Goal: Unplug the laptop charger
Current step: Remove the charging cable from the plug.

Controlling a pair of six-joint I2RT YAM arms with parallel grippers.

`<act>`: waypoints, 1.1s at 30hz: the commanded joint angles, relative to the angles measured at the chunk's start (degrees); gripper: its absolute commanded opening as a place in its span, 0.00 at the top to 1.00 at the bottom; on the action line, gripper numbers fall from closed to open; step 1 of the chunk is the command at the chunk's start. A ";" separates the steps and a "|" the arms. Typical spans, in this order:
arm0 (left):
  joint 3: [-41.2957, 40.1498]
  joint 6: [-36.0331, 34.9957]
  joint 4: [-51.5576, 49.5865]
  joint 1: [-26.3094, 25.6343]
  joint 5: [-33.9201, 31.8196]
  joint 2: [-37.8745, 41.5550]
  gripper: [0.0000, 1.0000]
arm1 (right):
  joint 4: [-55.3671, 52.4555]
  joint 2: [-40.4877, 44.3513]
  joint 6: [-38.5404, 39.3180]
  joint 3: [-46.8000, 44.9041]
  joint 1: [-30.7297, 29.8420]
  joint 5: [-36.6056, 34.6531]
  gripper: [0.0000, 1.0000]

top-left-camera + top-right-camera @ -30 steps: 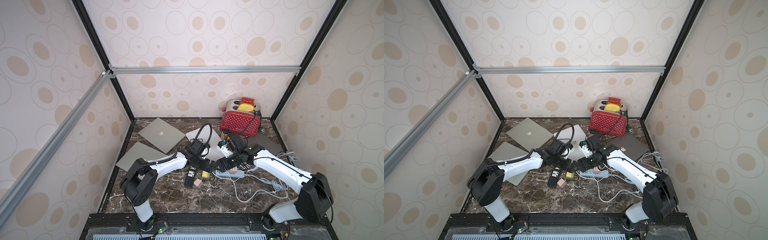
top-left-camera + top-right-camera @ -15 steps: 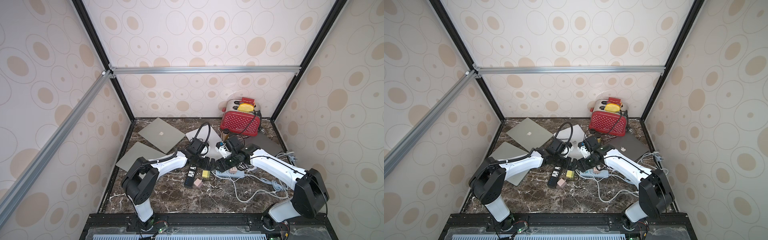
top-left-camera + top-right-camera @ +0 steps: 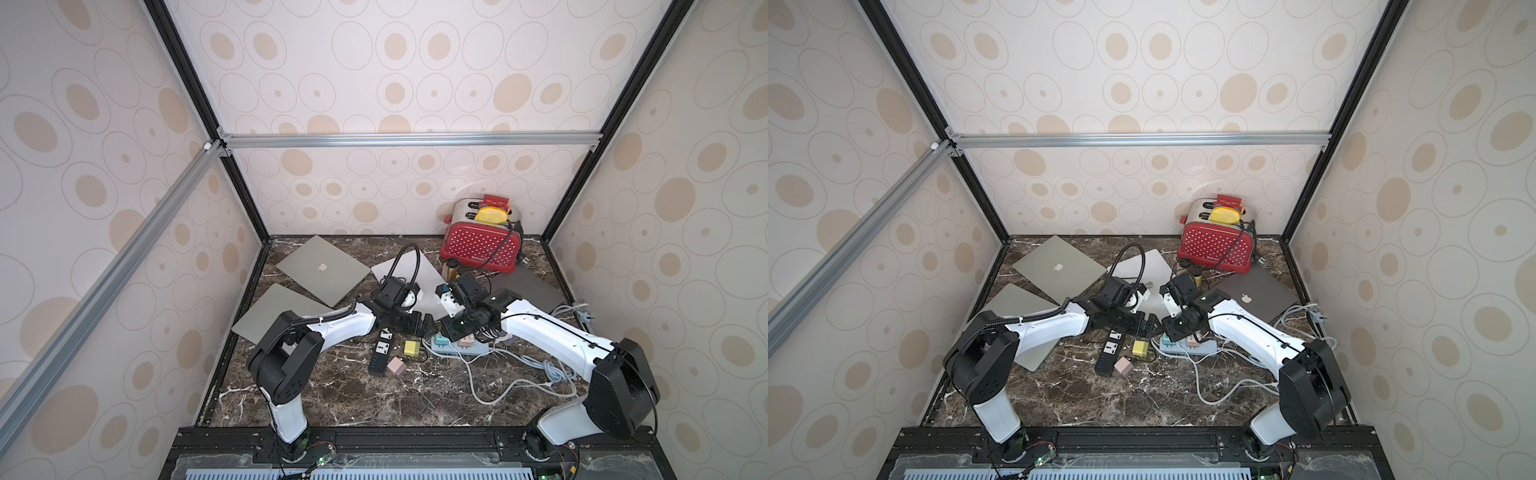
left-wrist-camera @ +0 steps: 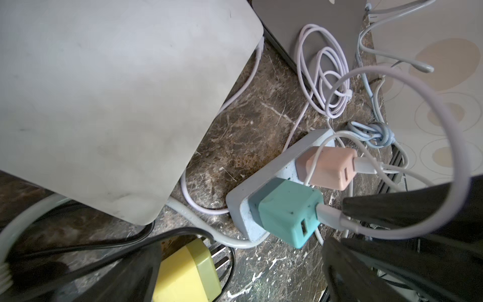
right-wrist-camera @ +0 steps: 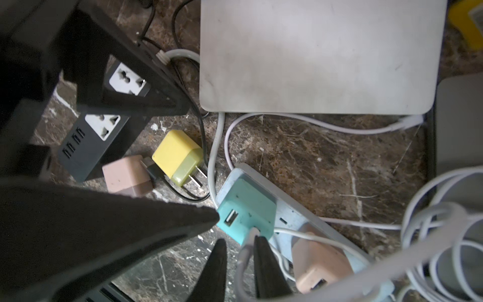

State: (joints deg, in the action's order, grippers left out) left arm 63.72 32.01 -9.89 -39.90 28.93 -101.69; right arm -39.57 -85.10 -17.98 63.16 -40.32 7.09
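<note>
Right gripper (image 5: 240,238) is nearer, jaws close around the white cable (image 5: 244,261) (grip uncertain) leaving the teal cube charger (image 5: 245,206), which stands plugged in the pale-blue power strip (image 5: 292,204). Left gripper (image 3: 419,326) hovers beside, spread wide.

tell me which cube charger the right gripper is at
The teal charger, plugged into the light-blue power strip; the right gripper straddles its cable, not the neighbouring pink charger's.

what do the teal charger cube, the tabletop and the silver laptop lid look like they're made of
teal charger cube: likely moulded plastic, matte, with rounded edges and small dark scuffs.
tabletop: looks like polished dark brown marble, or a marble-look surface, judging by the white veins and faint sheen.
silver laptop lid: probably aluminium with a satin grey finish, flat and even, with smudges showing.
</note>
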 commanded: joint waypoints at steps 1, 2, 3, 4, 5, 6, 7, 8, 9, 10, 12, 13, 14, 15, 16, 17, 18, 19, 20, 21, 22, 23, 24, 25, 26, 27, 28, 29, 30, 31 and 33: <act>0.39 0.22 -0.47 0.35 0.05 -0.86 0.04 | 0.55 0.04 -0.02 -1.31 -0.50 -0.03 0.81; 0.59 -0.07 -1.20 0.35 -0.26 -0.96 0.04 | 0.38 -0.23 -0.03 -1.15 -0.47 -0.14 0.82; 0.70 -0.31 -1.85 0.35 -0.43 -1.12 0.04 | 0.29 -0.52 0.00 -0.94 -0.48 -0.30 0.82; 0.64 -0.50 -2.13 0.35 -0.41 -1.21 0.04 | 0.20 -0.62 0.05 -1.06 -0.47 -0.70 0.83; 0.44 -0.56 -2.04 0.33 -0.38 -1.20 0.04 | 0.24 -0.66 0.00 -1.31 -0.48 -1.14 0.85; 0.43 -0.55 -2.01 0.35 -0.24 -1.25 0.04 | 0.43 -0.59 0.05 -1.57 -0.52 -1.36 0.87; 0.50 -0.55 -1.95 0.36 -0.01 -1.44 0.04 | 0.58 -0.34 0.05 -1.87 -0.47 -1.70 0.88; 0.65 -0.48 -1.97 0.24 0.16 -1.61 0.04 | 0.64 -0.32 0.05 -1.98 -0.47 -1.97 0.89; 0.85 -0.46 -1.97 0.24 0.16 -1.64 0.04 | 0.55 -0.31 0.13 -2.10 -0.50 -2.10 0.90; 1.11 -0.46 -1.97 0.25 0.22 -1.77 0.04 | 0.55 -0.17 0.14 -2.17 -0.49 -2.09 0.91; 1.78 -0.38 -1.88 0.09 0.30 -2.24 0.04 | 0.62 -0.10 0.25 -2.33 -0.52 -2.09 0.92; 2.26 -0.37 -1.89 -0.04 0.48 -2.63 0.04 | 0.71 -0.06 0.25 -2.47 -0.47 -2.08 0.93; 2.65 -0.47 -1.96 -0.25 0.68 -2.96 0.04 | 0.81 0.02 0.26 -2.60 -0.53 -2.11 0.93; 3.08 -0.58 -2.34 -0.61 0.61 -3.43 0.04 | 0.83 0.17 0.23 -2.60 -0.53 -2.13 0.94; 3.39 -0.54 -2.72 -0.83 0.35 -3.99 0.04 | 0.92 0.26 0.22 -2.64 -0.52 -2.10 0.95; 3.52 -0.40 -2.74 -0.96 0.35 -4.53 0.04 | 1.14 0.51 0.22 -2.73 -0.53 -2.16 0.96; 3.59 -0.17 -2.64 -1.13 0.42 -5.05 0.04 | 1.36 0.87 0.15 -2.94 -0.47 -2.14 0.98; 3.52 0.14 -2.15 -1.29 0.67 -5.46 0.04 | 1.66 1.20 0.14 -3.19 -0.52 -2.08 0.99; 3.45 0.36 -1.83 -1.32 0.80 -5.68 0.04 | 1.89 1.33 0.20 -3.37 -0.57 -2.04 1.00; 3.35 0.54 -1.62 -1.40 0.82 -5.86 0.05 | 2.04 1.39 0.31 -3.72 -0.47 -1.84 1.00; 3.48 0.67 -1.62 -1.51 0.78 -5.97 0.05 | 1.83 1.16 0.48 -3.74 -0.49 -1.64 1.00; 3.56 0.81 -1.74 -1.65 0.63 -5.98 0.05 | 1.54 1.00 0.49 -3.74 -0.56 -1.47 1.00; 3.64 0.80 -1.90 -1.67 0.47 -6.02 0.05 | 1.41 0.95 0.49 -3.92 -0.70 -1.38 1.00; 3.88 0.47 -2.71 -1.79 0.04 -6.12 0.05 | 1.44 0.90 0.44 -4.08 -0.75 -1.37 1.00; 4.22 -0.02 -3.76 -2.01 -0.56 -6.23 0.05 | 1.64 1.03 0.32 -4.26 -0.80 -1.45 1.00; 4.77 -0.85 -5.43 -2.34 -1.49 -6.56 0.05 | 1.97 1.28 0.15 -4.43 -0.74 -1.38 1.00; 5.29 -1.77 -7.17 -2.46 -2.16 -6.88 0.05 | 2.36 1.58 0.01 -4.61 -0.73 -1.23 1.00; 5.57 -2.27 -7.99 -2.58 -2.22 -7.23 0.06 | 2.64 1.92 0.00 -4.61 -0.81 -1.04 1.00; 5.53 -2.39 -8.52 -2.69 -2.29 -7.61 0.06 | 3.03 2.45 -0.04 -4.46 -0.83 -0.70 1.00; 5.45 -2.48 -9.05 -2.73 -2.45 -8.01 0.07 | 3.18 3.18 -0.11 -4.40 -0.98 -0.47 1.00; 5.04 -2.43 -9.54 -2.81 -2.49 -8.63 0.07 | 3.68 5.15 -0.31 -4.41 -0.99 -0.24 1.00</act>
State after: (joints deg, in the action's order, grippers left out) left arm 68.73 31.53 -13.91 -41.52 29.34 -107.26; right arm -35.20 -82.35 -17.98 59.70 -40.38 4.43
